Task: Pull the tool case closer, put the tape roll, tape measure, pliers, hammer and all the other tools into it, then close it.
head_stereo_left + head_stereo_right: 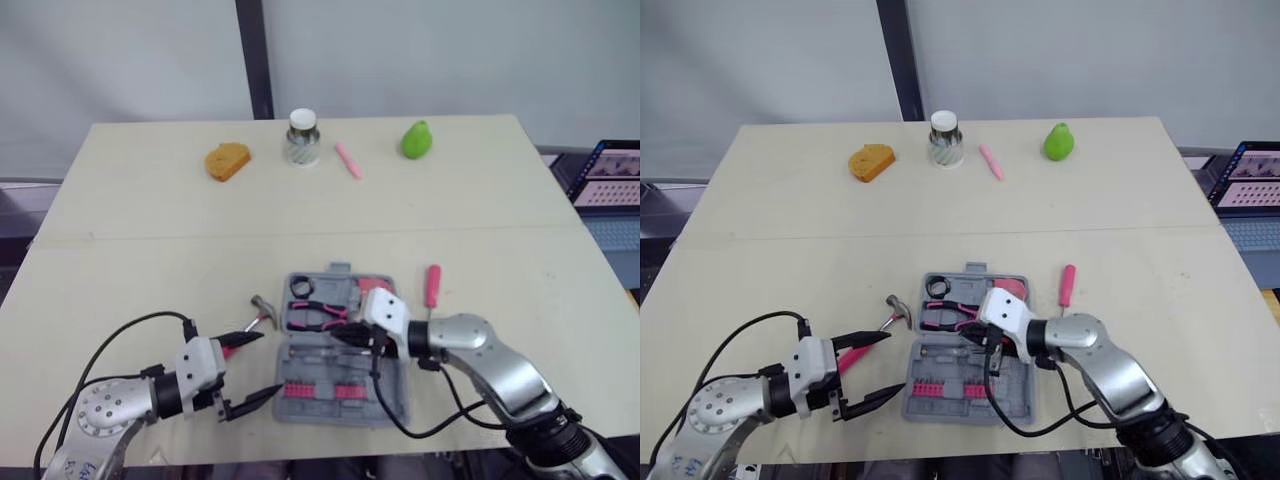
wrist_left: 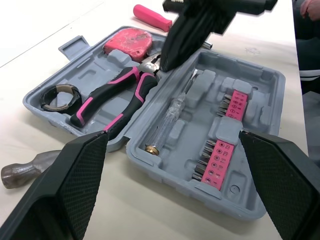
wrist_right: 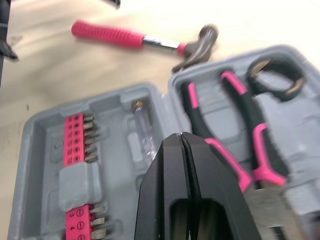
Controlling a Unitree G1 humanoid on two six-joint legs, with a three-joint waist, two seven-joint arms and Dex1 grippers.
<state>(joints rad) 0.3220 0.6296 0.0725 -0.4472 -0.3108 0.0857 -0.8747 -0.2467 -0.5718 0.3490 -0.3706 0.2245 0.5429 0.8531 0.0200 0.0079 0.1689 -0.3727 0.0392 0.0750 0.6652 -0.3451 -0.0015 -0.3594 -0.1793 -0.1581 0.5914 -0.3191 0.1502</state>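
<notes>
The left arm lies low along the near left edge of the tabletop [image 1: 120,290], forearm pointing to 3 o'clock, and its left end effector [image 1: 270,362] is spread wide with nothing between the fingers. The one grey tool case [image 1: 392,400] sits open and flat just at 3 o'clock of it. The right arm bends in from the near right with its wrist turned toward 9 o'clock. Its right end effector [image 3: 181,140] is pressed closed and empty, hovering over the middle of the case close above the pliers [image 2: 107,102]. The near half of the case holds two pink bit strips [image 1: 320,390] and one clear-handled tester [image 2: 167,122]. The far half holds the one pair of pliers, one black tape roll [image 1: 301,288] at its 10 o'clock corner and one pink tape measure [image 1: 375,287] at its 2 o'clock corner. One hammer [image 1: 262,308] lies on the tabletop at 9 o'clock of the case, its head just beside the case wall and its pink handle reaching toward the left end effector's upper finger. One pink-handled screwdriver [image 1: 433,285] lies outside the case at its 2 o'clock. Along the far edge stand four things: a slice of bread, a jar [image 1: 302,137], a pink pen [image 1: 348,160] and a green pear [image 1: 417,140].
</notes>
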